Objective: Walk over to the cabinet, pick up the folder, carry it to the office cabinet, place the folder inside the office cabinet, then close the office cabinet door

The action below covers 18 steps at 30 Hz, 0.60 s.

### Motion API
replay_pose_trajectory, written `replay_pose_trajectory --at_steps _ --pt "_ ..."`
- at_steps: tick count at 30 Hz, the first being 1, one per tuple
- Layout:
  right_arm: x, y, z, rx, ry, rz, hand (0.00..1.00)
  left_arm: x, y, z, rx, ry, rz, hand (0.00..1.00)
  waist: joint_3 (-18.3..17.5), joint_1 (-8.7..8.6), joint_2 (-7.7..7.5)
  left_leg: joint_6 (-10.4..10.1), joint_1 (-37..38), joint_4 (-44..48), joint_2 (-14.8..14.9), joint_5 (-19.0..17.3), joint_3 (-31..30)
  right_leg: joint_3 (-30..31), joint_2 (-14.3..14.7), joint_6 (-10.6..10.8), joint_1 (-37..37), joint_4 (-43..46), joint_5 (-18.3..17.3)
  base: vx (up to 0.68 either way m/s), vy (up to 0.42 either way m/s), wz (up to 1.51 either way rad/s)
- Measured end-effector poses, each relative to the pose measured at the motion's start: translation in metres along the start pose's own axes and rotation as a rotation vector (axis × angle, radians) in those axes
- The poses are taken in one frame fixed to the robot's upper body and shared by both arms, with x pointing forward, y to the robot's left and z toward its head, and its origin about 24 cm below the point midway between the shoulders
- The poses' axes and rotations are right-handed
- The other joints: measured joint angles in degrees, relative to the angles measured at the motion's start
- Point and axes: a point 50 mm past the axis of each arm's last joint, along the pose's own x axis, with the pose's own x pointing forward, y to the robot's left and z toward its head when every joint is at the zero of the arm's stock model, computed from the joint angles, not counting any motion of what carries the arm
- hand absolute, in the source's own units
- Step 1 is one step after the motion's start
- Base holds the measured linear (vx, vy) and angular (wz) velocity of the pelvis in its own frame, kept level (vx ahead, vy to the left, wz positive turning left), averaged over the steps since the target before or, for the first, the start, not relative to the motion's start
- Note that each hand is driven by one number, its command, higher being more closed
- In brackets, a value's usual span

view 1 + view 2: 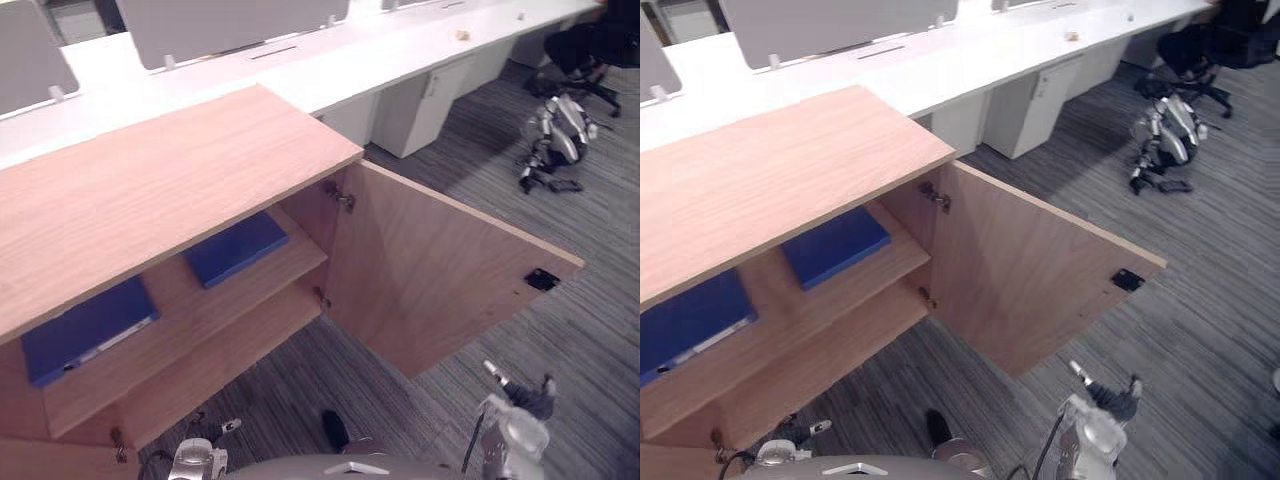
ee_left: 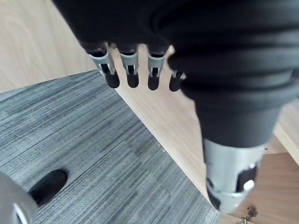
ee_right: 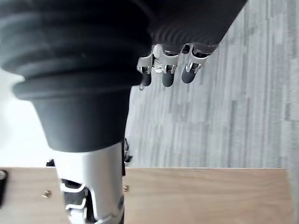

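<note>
left hand (image 2: 129, 63) and right hand (image 3: 169, 70) hung empty
wrist views showed fingers loose and apart above carpet (image 2: 70, 140); the head view showed a blue folder (image 1: 237, 247) and a second folder (image 1: 85, 330) flat on the open cabinet's (image 1: 150, 190) upper shelf (image 1: 180, 300).

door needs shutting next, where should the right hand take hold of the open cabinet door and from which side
Take the door by its top edge near the free end, above the black catch, away from the hinges. Bring the right hand down from above, fingers over the outer face. The door stands upright with that edge bare, and the free end probably gives the easiest swing.
</note>
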Motion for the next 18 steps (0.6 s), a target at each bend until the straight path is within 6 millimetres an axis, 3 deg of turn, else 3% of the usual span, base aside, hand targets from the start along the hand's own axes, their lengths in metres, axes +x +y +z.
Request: replay_pose_trajectory --at_steps 5,6,10,18 --pt "0.019 0.004 0.046 0.021 -0.153 -0.006 0.0 0.0 -0.003 0.012 -0.01 -0.049 -0.018 0.0 1.59 -0.89 1.75 -0.21 -0.14 0.46 0.06 -0.73 1.67 1.81 0.75 0.05 -0.81 -0.01 0.02 -0.02 -0.042 -0.21" --pt "0.026 0.007 0.063 0.026 -0.209 0.001 0.0 0.001 -0.003 0.014 -0.009 -0.057 -0.02 0.0 2.07 -1.14 2.31 -0.27 -0.13 0.47 0.07 -0.83 2.35 2.39 0.88 0.11 -1.11 -0.04 0.04 -0.03 -0.049 -0.22" --pt "0.036 0.008 0.099 -0.003 -0.328 0.031 0.0 0.0 -0.006 0.016 0.026 -0.076 -0.048 0.0 2.91 -1.86 3.03 -0.27 -0.76 0.57 0.06 -0.85 2.48 2.5 0.85 -0.13 -1.96 -0.41 -0.48 -0.04 -0.057 -0.05" --pt "0.042 0.021 0.133 -0.087 -0.444 0.147 0.0 -0.001 -0.01 0.018 0.096 -0.111 -0.08 0.0 4.53 -2.93 3.6 -0.27 -2.09 1.43 0.63 -0.86 -1.46 0.47 0.55 -0.22 -2.37 -0.44 -0.9 -0.02 -0.081 0.09"
